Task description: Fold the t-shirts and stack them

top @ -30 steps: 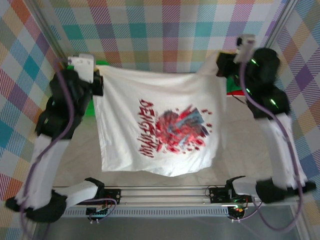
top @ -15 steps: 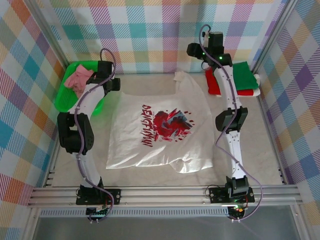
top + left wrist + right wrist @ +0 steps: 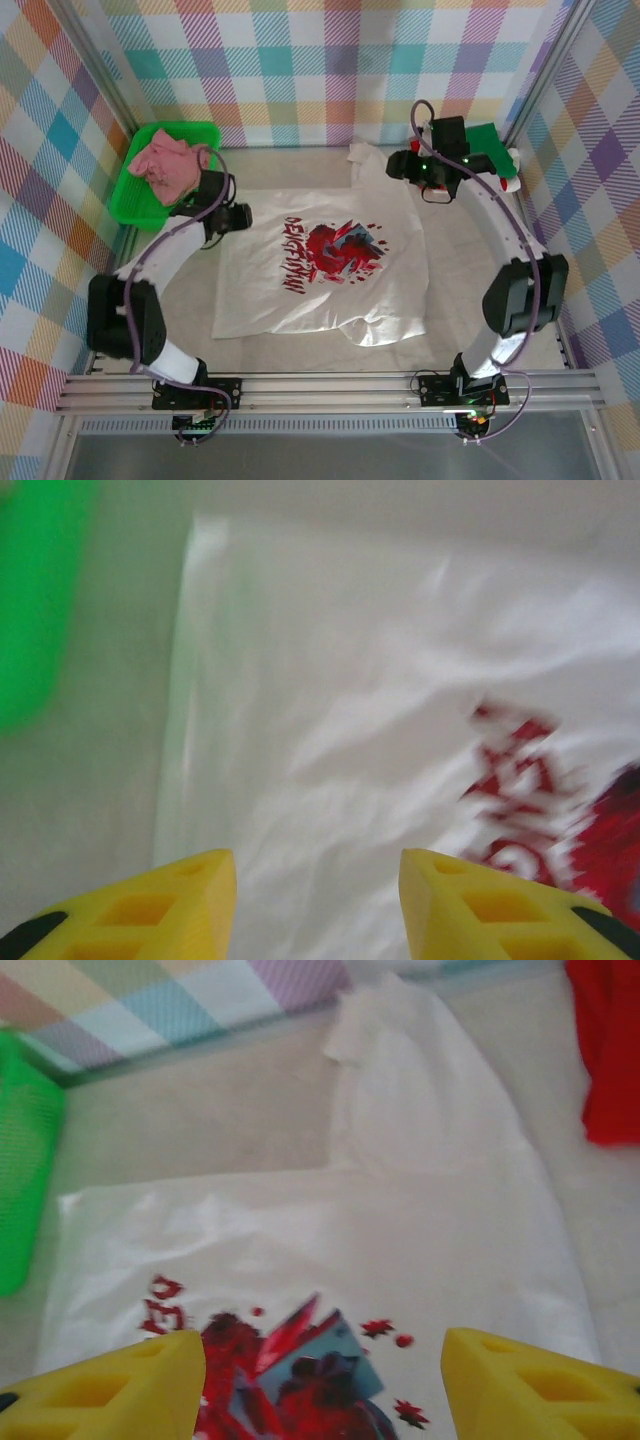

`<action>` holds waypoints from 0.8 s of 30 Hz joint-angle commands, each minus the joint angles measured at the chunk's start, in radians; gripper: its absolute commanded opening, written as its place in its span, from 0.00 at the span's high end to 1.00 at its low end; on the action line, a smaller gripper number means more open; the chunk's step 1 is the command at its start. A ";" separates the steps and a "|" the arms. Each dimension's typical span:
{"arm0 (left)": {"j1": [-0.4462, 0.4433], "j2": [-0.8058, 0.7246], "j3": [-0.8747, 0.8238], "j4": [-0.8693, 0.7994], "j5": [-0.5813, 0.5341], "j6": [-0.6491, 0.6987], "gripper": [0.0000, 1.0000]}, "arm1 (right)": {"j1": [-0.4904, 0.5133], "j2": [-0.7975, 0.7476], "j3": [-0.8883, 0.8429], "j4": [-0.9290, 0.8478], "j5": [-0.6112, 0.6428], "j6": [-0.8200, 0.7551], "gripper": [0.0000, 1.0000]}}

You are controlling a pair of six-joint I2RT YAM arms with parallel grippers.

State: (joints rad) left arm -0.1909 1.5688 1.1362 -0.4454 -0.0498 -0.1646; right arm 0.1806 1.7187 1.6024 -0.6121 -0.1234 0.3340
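Observation:
A white t-shirt (image 3: 330,270) with a red-and-dark chest print lies spread flat in the middle of the table; its near hem is rumpled and one sleeve (image 3: 365,158) sticks out at the far edge. My left gripper (image 3: 243,216) hovers open over the shirt's left far corner, its yellow fingers (image 3: 190,900) apart with nothing between them. My right gripper (image 3: 398,166) hangs open above the right far corner, looking down on the white t-shirt (image 3: 400,1230) and its print. A pink t-shirt (image 3: 165,160) is bunched in the tray. A green t-shirt (image 3: 490,136) lies at the far right on a red t-shirt (image 3: 605,1050).
The green plastic tray (image 3: 135,200) stands at the far left corner. Checked walls close in the table on three sides, with metal frame posts at the corners. The rail (image 3: 330,385) with both arm bases runs along the near edge.
A second ago both grippers held the white t-shirt up by its far corners. They have let go, the shirt now lies flat, and both arms have drawn back toward the near side, jaws open.

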 commanded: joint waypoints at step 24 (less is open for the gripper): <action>0.155 0.481 0.263 0.063 0.108 -0.226 0.60 | -0.059 0.505 0.068 0.089 -0.135 0.103 0.56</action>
State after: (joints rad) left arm -0.0593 1.9919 1.3277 -0.3634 0.0448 -0.3679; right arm 0.1192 2.1567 1.5894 -0.5522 -0.2337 0.4084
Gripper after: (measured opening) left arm 0.399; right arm 0.446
